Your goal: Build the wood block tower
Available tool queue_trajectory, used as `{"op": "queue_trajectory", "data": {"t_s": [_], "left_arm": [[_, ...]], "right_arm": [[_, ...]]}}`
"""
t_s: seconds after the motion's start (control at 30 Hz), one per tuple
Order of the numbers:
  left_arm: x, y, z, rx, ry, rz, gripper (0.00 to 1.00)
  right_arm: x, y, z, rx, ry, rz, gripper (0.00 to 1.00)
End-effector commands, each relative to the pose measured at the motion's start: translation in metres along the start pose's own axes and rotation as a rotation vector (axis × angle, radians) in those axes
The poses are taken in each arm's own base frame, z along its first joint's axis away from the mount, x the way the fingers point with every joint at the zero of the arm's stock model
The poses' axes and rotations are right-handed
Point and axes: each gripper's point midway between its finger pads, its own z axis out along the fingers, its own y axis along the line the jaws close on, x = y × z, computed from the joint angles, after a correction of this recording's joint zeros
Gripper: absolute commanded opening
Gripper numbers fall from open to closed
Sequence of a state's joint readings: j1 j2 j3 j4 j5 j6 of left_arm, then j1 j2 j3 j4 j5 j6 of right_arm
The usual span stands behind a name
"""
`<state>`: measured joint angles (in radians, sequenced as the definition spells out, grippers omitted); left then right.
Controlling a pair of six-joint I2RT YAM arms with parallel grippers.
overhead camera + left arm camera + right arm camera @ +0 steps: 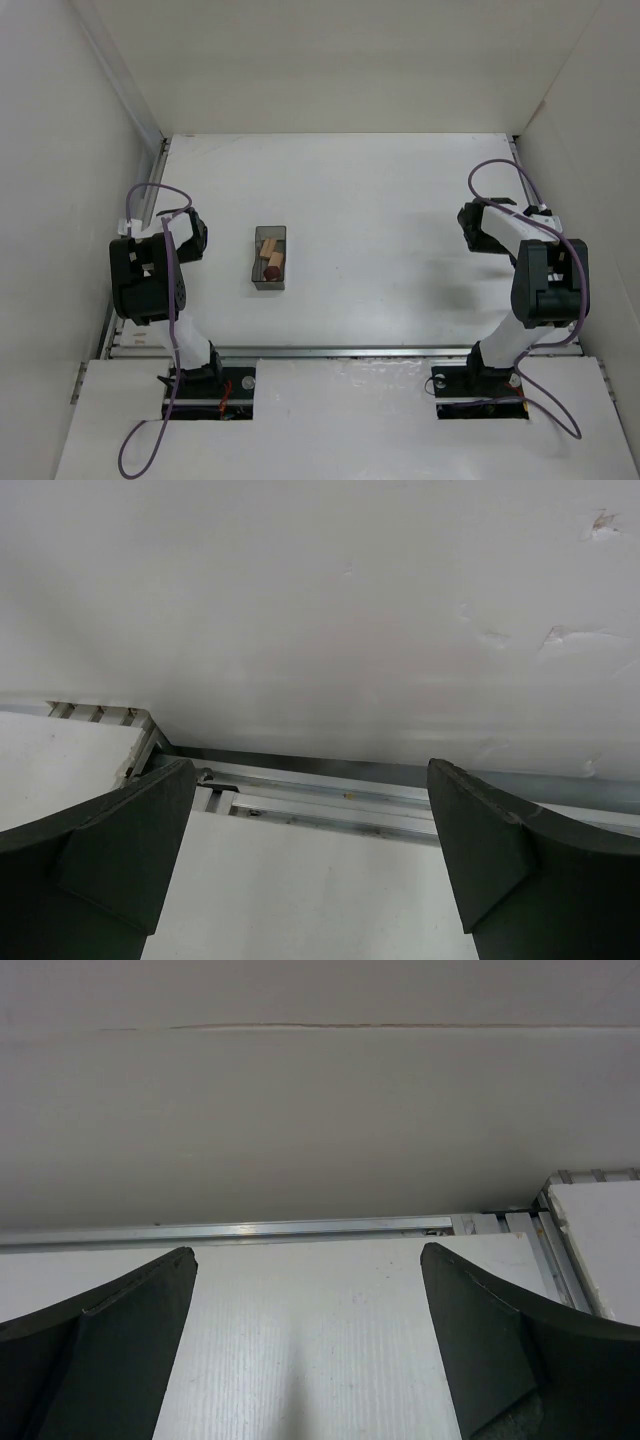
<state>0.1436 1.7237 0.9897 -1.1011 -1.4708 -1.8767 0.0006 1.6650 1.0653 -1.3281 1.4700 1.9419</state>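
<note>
The wooden blocks [267,247], tan pieces and one dark reddish one, lie jumbled inside the small dark bin [268,286] left of the table's middle, so no tower stands yet and I'd say the job is at its start. The left gripper [196,232] waits near the bin and the right gripper [468,227] is well apart, both spread wide and empty. Next, probably the left must reach into the bin and pinch out a first block.

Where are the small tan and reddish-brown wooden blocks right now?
Top view: the wooden blocks lie in the dark translucent rectangular bin, left of table centre, right of the left arm.
</note>
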Motion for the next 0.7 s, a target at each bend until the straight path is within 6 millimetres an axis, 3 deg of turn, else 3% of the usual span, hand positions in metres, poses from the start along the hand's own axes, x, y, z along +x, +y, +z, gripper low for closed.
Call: {"op": "queue_trajectory", "data": {"t_s": [0.0, 0.4, 0.47, 0.5, 0.53, 0.6, 0.67], "left_arm": [[-0.019, -0.002, 0.000, 0.014, -0.024, -0.058, 1.00], [-0.021, -0.002, 0.000, 0.018, -0.037, -0.037, 1.00], [-0.046, -0.018, 0.000, 0.027, -0.066, -0.021, 1.00], [-0.054, -0.027, -0.007, 0.048, -0.089, 0.150, 1.00], [-0.071, -0.043, -0.020, 0.096, -0.147, 0.179, 1.00], [-0.101, -0.058, -0.037, 0.141, -0.185, 0.124, 1.00], [-0.132, -0.063, -0.066, 0.221, -0.187, 0.071, 1.00]], "right_arm": [[-0.026, 0.007, 0.004, -0.040, -0.112, -0.028, 0.99], [-0.026, 0.007, 0.004, -0.040, -0.112, -0.028, 0.99], [-0.026, 0.007, 0.004, -0.040, -0.112, -0.028, 0.99], [-0.026, 0.007, 0.004, -0.040, -0.112, -0.028, 0.99], [-0.026, 0.007, 0.004, -0.040, -0.112, -0.028, 0.99], [-0.027, 0.006, 0.006, -0.031, -0.112, -0.027, 0.99], [-0.027, 0.007, 0.006, -0.028, -0.104, -0.018, 0.99]]}}
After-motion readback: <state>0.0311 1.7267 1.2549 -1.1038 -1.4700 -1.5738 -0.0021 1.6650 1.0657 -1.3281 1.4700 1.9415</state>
